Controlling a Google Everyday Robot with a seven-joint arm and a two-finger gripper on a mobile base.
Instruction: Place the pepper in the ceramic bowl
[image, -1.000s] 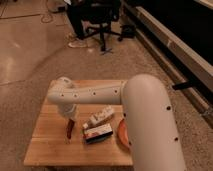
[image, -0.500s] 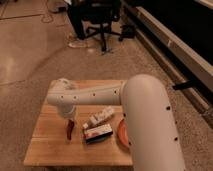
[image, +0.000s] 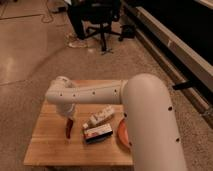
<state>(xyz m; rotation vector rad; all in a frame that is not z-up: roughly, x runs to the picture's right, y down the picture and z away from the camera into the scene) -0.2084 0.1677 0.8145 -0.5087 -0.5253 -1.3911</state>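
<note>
The pepper (image: 68, 128) is a slender dark red piece standing nearly upright over the left part of the wooden table (image: 47, 145). My gripper (image: 68, 119) points down from the white wrist and sits right at the pepper's top end. The ceramic bowl (image: 121, 135) is orange-red and rests at the table's right side. It is largely hidden behind my white arm (image: 145, 115). The pepper is well to the left of the bowl.
A red-and-white box (image: 98, 133) lies between the pepper and the bowl. A pale packet (image: 100, 116) lies just behind the box. An office chair (image: 102, 20) and shoes (image: 77, 44) are on the floor beyond the table. A dark wall base runs along the right.
The wrist has stayed at about the same place. The pepper stays at about the same spot under the gripper.
</note>
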